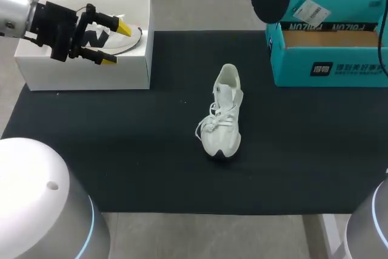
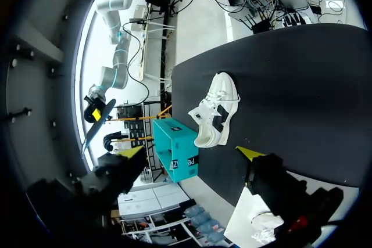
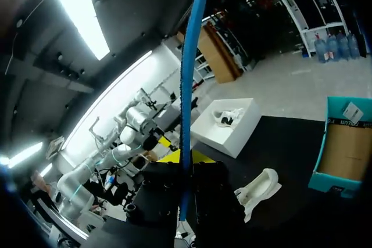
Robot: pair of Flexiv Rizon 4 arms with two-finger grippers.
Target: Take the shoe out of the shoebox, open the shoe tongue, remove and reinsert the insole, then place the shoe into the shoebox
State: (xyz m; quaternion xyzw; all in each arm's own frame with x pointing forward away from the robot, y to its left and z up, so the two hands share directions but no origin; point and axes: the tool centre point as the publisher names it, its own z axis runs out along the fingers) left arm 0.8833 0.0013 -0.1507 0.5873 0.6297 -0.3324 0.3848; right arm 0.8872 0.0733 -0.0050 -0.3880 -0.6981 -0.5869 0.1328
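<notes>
Black mat on a pale grey surface, under even light.
In the head view a matte black mat (image 1: 121,162) spans the middle of the surface from 9 o'clock to 3 o'clock. Bare grey surface (image 1: 200,235) shows as a strip at 6 o'clock and another at 12 o'clock, each crossed by faint seams. Shadows on the mat are soft and short.

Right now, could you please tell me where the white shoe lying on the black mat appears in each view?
Head view: the white shoe lies in the middle of the black mat, left of the teal shoebox.
Left wrist view: the shoe is on the mat, near the teal shoebox.
Right wrist view: the shoe is between the white box and the teal shoebox.
Shared landmark: the teal shoebox.
</notes>
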